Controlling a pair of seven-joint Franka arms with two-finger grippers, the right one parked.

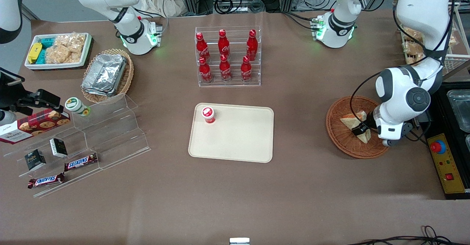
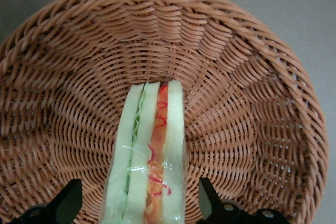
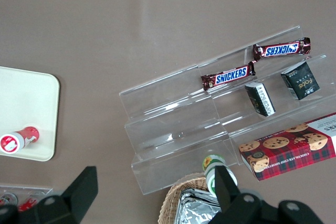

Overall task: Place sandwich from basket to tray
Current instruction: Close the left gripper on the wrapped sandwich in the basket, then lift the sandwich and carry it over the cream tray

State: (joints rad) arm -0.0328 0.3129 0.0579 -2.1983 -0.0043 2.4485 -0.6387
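The sandwich (image 1: 353,121) lies in the round reddish-brown wicker basket (image 1: 339,142) toward the working arm's end of the table. In the left wrist view the sandwich (image 2: 152,150) stands on edge with its green and red-orange filling showing, on the basket's weave (image 2: 236,77). My left gripper (image 1: 361,129) is down in the basket, open, with one finger (image 2: 67,204) on each side of the sandwich and a gap to each. The cream tray (image 1: 238,142) lies at the table's middle, apart from the basket.
A small red-capped bottle (image 1: 208,114) stands on the tray's corner. A clear rack of red cola bottles (image 1: 227,56) is farther from the front camera than the tray. A yellow control box (image 1: 446,164) lies beside the basket. Acrylic snack shelves (image 1: 91,134) stand toward the parked arm's end.
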